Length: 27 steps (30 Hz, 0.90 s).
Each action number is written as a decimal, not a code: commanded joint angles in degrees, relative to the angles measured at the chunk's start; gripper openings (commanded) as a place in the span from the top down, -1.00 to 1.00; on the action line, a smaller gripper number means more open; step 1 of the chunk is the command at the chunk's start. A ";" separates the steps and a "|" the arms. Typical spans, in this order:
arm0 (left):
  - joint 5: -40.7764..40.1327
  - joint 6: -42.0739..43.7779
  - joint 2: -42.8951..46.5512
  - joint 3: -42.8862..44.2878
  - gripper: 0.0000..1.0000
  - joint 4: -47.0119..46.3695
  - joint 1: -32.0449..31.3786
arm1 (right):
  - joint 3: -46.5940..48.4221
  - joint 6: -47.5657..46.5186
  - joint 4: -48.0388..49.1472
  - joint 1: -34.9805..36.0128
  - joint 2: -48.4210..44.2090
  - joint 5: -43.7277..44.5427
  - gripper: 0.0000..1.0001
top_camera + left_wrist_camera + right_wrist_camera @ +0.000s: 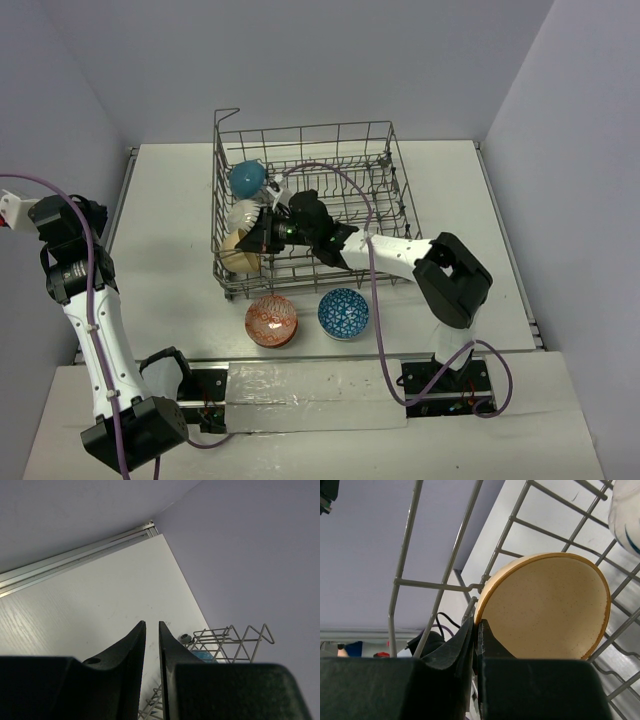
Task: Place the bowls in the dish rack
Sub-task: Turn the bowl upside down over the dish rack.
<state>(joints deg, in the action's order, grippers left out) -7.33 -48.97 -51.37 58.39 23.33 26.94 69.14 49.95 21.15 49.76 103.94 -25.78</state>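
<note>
My right pincer (476,624) clamped on rim of tan bowl (545,605); bowl stands on edge at left side of dish rack (300,128), next to white bowl (243,212) and teal bowl (247,178). My left pincer (152,626) slightly ajar, empty, held off to the left of table (170,220). Red bowl (271,320) and blue patterned bowl (343,313) on table just in front of rack

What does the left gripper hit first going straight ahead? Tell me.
The left gripper would probably meet bare table first, passing beside the rack; depth is unclear.
</note>
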 commanded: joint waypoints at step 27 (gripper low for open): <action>1.80 0.89 -0.13 0.06 0.58 -2.50 -0.48 | -3.40 -1.35 8.65 1.48 -5.06 4.07 1.00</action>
<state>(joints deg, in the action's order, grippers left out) -6.26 -48.95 -51.59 58.39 23.27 26.72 65.63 50.35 24.58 50.87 103.90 -23.05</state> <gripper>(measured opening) 0.213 0.081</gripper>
